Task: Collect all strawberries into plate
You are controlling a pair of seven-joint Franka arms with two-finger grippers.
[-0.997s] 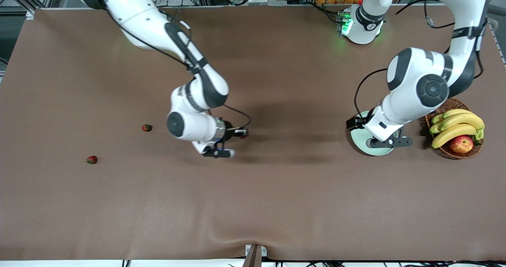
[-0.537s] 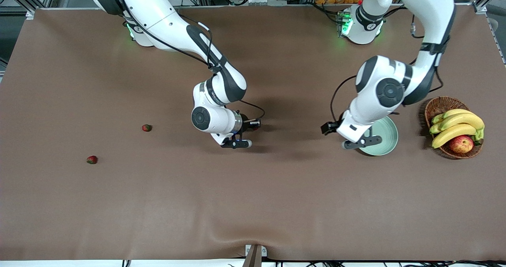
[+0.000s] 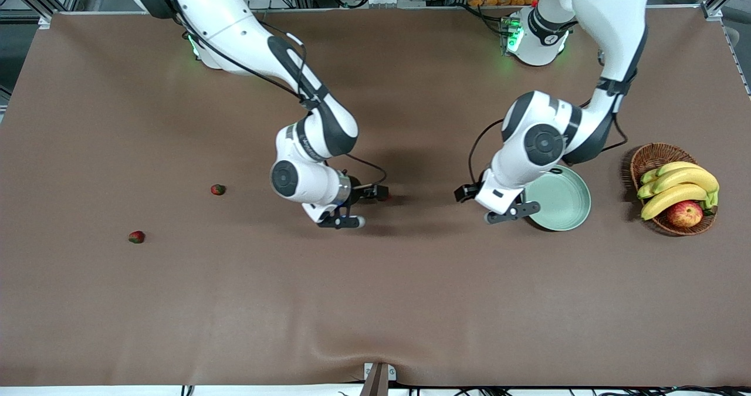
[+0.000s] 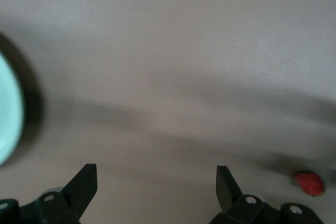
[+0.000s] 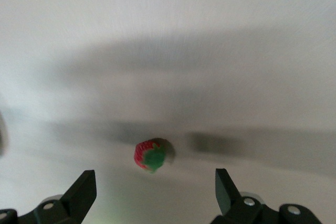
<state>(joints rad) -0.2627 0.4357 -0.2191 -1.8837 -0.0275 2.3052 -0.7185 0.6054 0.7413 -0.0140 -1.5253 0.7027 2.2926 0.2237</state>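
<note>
One strawberry [image 3: 385, 196] [image 5: 151, 156] lies loose on the brown table, just off the tips of my right gripper [image 3: 361, 207] [image 5: 155, 182]. That gripper is open and holds nothing. The same strawberry [image 4: 308, 183] shows at the edge of the left wrist view. Two more strawberries [image 3: 218, 189] [image 3: 136, 237] lie toward the right arm's end of the table. The mint-green plate [image 3: 563, 199] [image 4: 8, 119] sits toward the left arm's end, with nothing in it. My left gripper [image 3: 491, 203] [image 4: 156, 179] hangs open over bare table beside the plate.
A wicker basket [image 3: 657, 155] with bananas [image 3: 675, 188] and an apple [image 3: 684, 213] stands past the plate toward the left arm's end. A fold runs across the brown cloth [image 3: 375, 302] near the front edge.
My right gripper has opened and let the strawberry go onto the table. My left arm has swung off the plate toward the middle, uncovering it.
</note>
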